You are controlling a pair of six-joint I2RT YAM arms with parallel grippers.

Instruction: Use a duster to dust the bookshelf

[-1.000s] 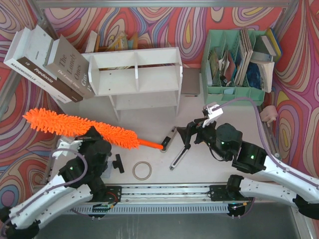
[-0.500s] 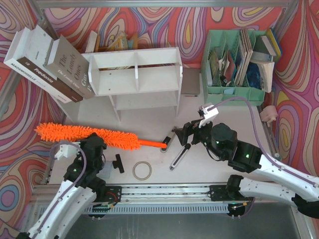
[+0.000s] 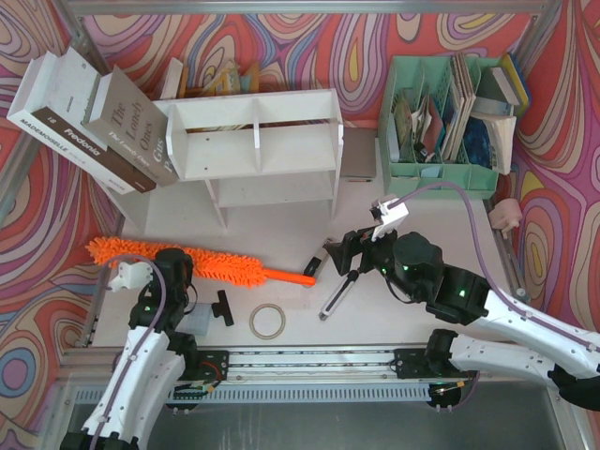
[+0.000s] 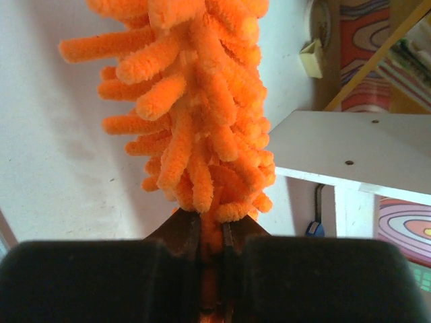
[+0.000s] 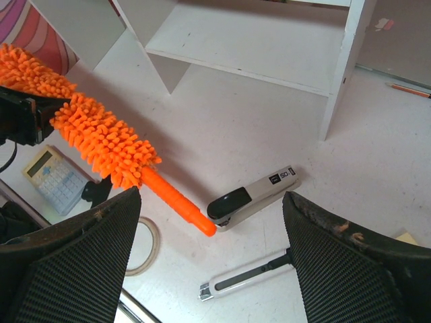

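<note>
Hidden: fingertips of left hand (image 3: 172, 270) are lost in the fluff of the duster (image 3: 202, 264) from above; calculator (image 5: 54, 178) sits partly under the left arm in top view.
Cut off: left wrist view crops the duster head at top & shows only a corner of the bookshelf (image 3: 258, 141); both arms' rear links run out of frame, left at bottom, right at right edge.
Left arm: reaches fwd from near-left edge, wrist low over desk (image 3: 281, 216); hand pinched tight on the fluffy head approx. mid-length, orange pile squeezed between the fingers.
Right arm: elbow bent, forearm angled left toward desk centre; right hand (image 3: 342, 255) spread wide, gripping nothing, over stapler (image 5: 252, 195) & a slim cutter-like tool (image 5: 246, 276).
Duster: diagonal in front of bookshelf, apart from it; bare handle tip points right, ending just beside stapler. Head resting on desk or lifted: can't tell.
Bookshelf: upright at back centre, books (image 3: 84, 112) leaning at its left.
</note>
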